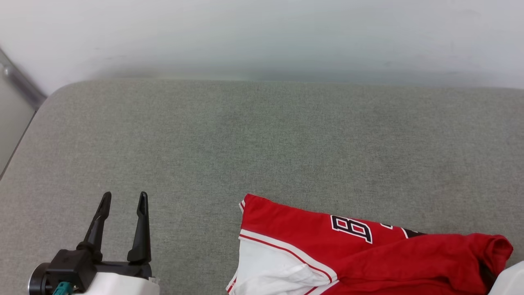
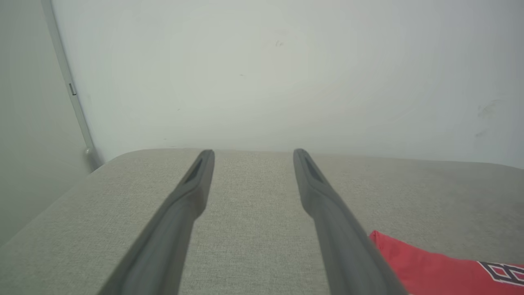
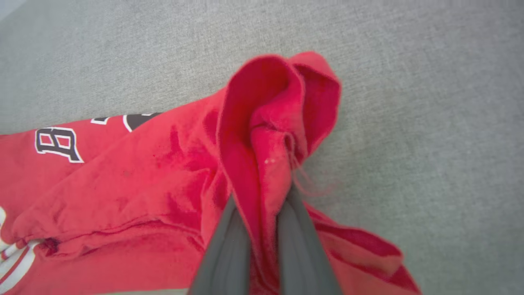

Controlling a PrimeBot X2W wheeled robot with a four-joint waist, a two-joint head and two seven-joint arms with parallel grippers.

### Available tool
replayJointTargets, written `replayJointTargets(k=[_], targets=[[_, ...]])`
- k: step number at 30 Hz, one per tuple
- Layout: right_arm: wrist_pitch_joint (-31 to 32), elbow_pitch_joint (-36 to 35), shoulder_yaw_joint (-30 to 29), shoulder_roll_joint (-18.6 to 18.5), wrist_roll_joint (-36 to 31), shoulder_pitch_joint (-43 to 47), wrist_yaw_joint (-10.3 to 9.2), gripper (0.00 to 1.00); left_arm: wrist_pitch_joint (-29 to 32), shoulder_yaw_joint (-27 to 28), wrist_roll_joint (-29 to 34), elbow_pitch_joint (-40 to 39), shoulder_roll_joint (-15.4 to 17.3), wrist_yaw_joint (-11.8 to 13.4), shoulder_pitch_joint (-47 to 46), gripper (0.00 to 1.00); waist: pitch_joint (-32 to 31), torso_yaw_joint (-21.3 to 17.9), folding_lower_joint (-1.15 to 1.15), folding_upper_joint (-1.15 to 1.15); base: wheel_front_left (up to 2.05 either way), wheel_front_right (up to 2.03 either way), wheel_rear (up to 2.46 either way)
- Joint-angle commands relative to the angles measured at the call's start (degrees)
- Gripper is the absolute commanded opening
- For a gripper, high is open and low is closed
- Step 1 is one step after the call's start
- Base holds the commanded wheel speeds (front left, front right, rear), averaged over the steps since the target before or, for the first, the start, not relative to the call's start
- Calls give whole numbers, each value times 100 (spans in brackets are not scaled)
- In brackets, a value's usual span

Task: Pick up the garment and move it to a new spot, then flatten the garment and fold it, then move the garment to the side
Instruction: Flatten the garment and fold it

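My right pincer [image 3: 262, 198] is clenched on a bunched red fold of the garment [image 3: 135, 184]. Its tips are buried in cloth, so the bite's depth is unclear. The garment lies crumpled at the grey cushion's [image 1: 262, 143] near right. My left pincer [image 1: 125, 196] stands released, 2 fingers over bare cushion.

Garment [image 1: 294, 233] on probable cushion [image 1: 262, 135], right of left gripper [image 1: 125, 197].
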Motion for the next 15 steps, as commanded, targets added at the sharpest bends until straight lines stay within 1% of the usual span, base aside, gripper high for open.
replayJointTargets(k=[1,5,7,9,13,15], targets=[[81,-198,51,36,25,105,-3,0,-25,-6,28,15,-26,-14,94,100,-55,-8,-1,0,0,0,0],[446,-886,328,246,111,368,-3,0,-24,-8,30,18,-55,-29,110,100,-135,-13,-1,0,0,0,0],[648,-1168,453,422,214,447,-3,0,-24,-24,39,34,-63,-31,127,100,-168,-9,-1,0,0,0,0],[862,-1390,702,568,317,512,-3,0,-19,-36,42,47,-70,-38,126,100,-189,2,-1,0,0,0,0],[1099,-1654,1240,716,547,509,-3,0,-19,-83,41,84,-83,-52,119,100,-214,51,-1,0,0,0,0],[1099,-1641,1508,731,859,491,-3,0,-19,-112,42,104,-80,-54,93,100,-212,102,-1,0,0,0,0]])
